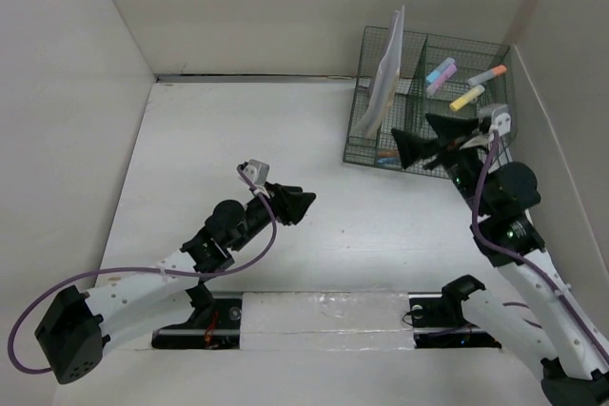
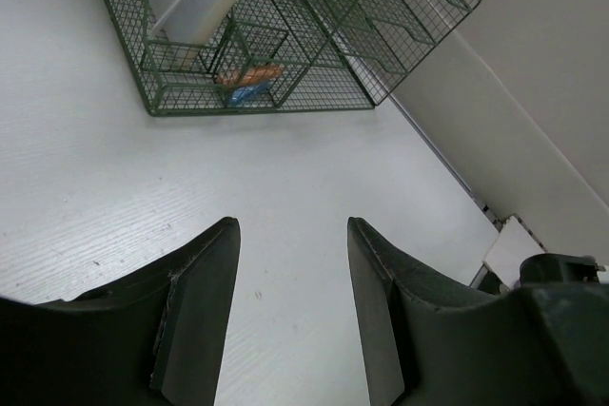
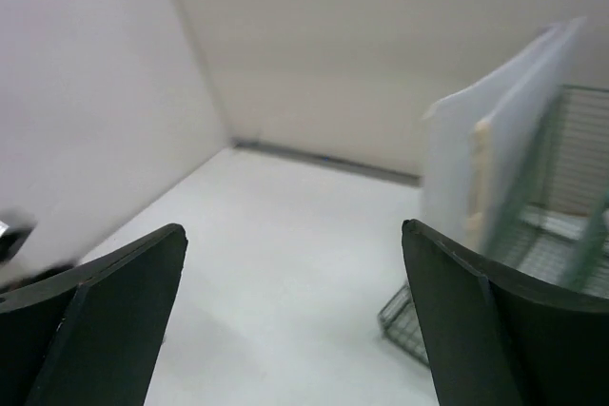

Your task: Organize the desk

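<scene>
- The worktop [image 1: 314, 235] is a plain white surface. It carries the rack [image 1: 400, 145] and spreads out from it to the left and toward the arms' bases.
- The rack is dark green wire mesh with several compartments. It stands close to the side wall on the right.
- White sheets [image 1: 385, 78] stand on edge in the rack's left compartment, leaning a little and rising above its rim.
- Four pastel markers lie in the right part of the rack: a blue one, a pink one [image 1: 440, 73], one with an orange end [image 1: 487, 75] and a yellow one [image 1: 466, 97].
- In the left wrist view, an orange thing [image 2: 249, 74] and a blue thing [image 2: 243, 94] lie together in a low compartment at the rack's front; what they are is unclear.
- The right tool [image 1: 430, 135] hangs at the front edge of the rack, just right of the sheets. Its fingers are spread wide with nothing between them.
- The left tool [image 1: 303, 202] is well apart from the rack, out over the bare worktop to its left and pointing toward it. Its fingers are parted and it holds nothing.
</scene>
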